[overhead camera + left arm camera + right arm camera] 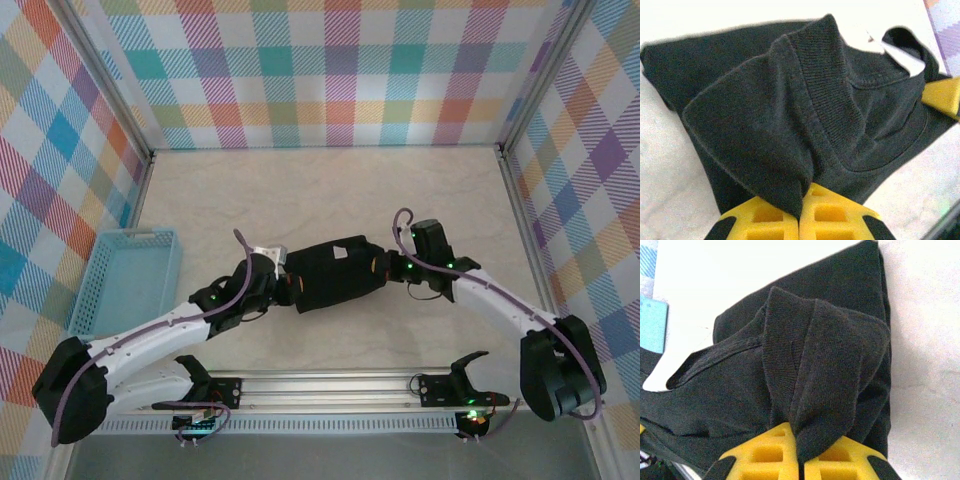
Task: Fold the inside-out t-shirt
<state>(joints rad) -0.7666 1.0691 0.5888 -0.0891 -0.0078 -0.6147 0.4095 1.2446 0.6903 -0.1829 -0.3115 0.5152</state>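
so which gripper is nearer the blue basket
The left gripper, shut on the t-shirt end toward the blue basket; the right gripper pinches the opposite end.

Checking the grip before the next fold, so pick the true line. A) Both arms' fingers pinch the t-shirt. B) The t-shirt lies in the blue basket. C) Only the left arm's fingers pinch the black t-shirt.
A: the left fingers and the right fingers are each shut on a bunched fold of the t-shirt.
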